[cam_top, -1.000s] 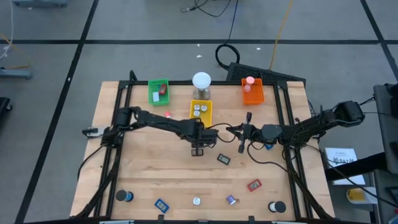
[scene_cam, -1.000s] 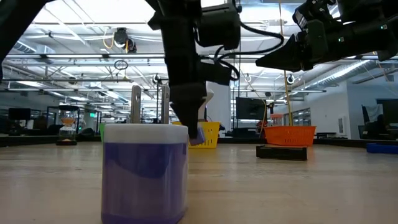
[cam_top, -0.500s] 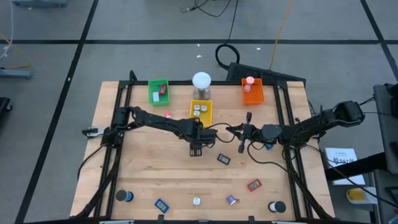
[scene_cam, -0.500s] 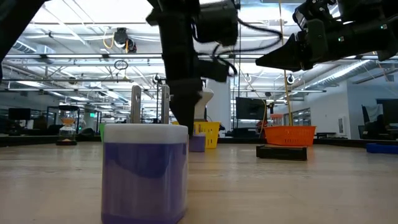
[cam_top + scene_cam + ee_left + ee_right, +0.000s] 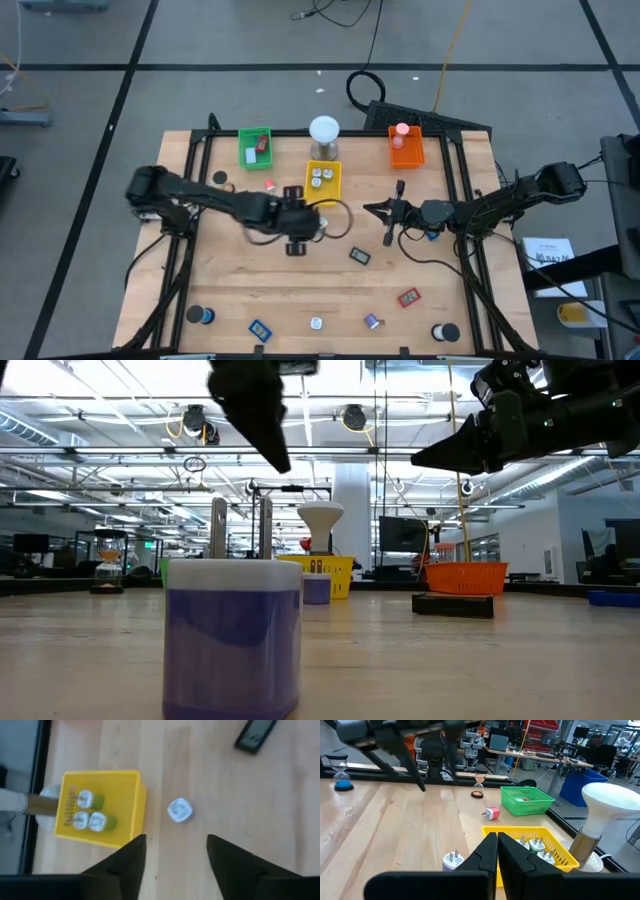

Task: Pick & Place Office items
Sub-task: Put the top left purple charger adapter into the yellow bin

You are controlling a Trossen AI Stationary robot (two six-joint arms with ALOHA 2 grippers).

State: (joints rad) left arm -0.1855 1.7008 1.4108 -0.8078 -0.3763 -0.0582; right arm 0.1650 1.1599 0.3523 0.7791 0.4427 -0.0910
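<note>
No legible writing; left pincer (image 5: pixel 175 852) parted above white plug (image 5: pixel 179 811), right pincer (image 5: pixel 497 851) closed.

A wooden table (image 5: pixel 240 280) is carrying green (image 5: pixel 255 146), yellow (image 5: pixel 323 180) and orange trays (image 5: pixel 406 150), a white-domed cylinder (image 5: pixel 324 135), and small office items lying scattered along its near edge (image 5: pixel 408 297).

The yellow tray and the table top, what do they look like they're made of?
Yellow tray: apparently moulded plastic, evenly coloured and smooth inside, with mesh-like walls in the right wrist view. Table top: seemingly pale wood in butcher-block style, with visible grain, plank seams and a low sheen.
</note>
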